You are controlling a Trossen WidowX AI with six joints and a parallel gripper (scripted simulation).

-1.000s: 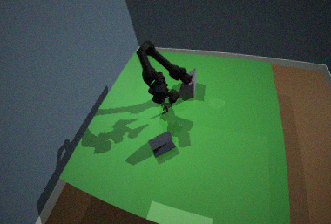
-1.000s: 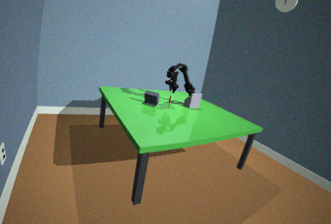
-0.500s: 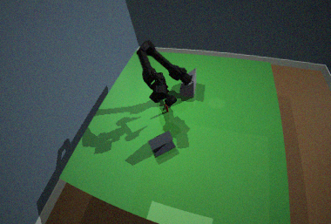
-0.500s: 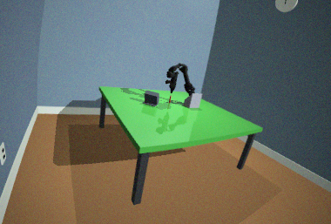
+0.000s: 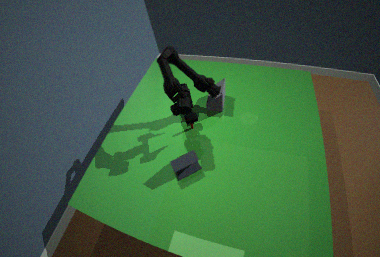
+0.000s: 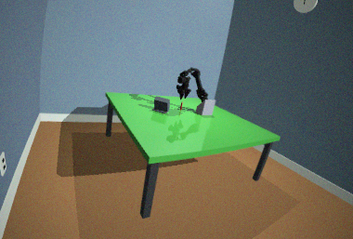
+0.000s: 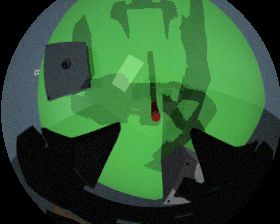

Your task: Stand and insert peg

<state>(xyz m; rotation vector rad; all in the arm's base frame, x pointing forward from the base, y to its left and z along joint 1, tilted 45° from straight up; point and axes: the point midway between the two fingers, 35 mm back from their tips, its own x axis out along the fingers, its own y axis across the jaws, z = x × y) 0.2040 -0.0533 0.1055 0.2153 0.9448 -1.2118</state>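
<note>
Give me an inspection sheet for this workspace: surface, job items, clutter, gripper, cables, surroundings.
Surface: green table on dark legs.
Job's things: red peg stands upright on the table under the gripper; white band not resolvable. Sloped panel with one hole, unfilled.
Clutter: grey block beside the arm's base.
Gripper: gripper open, above the peg, holding nothing.
Cables: nothing seen.
Surroundings: blue walls, brown floor, wall clock.

The peg [image 6: 180, 106] stands on the table [image 6: 223, 135] between panel [image 6: 162, 104] and arm base [image 6: 206, 107] — gripper [image 6: 182, 94] just above it.
</note>
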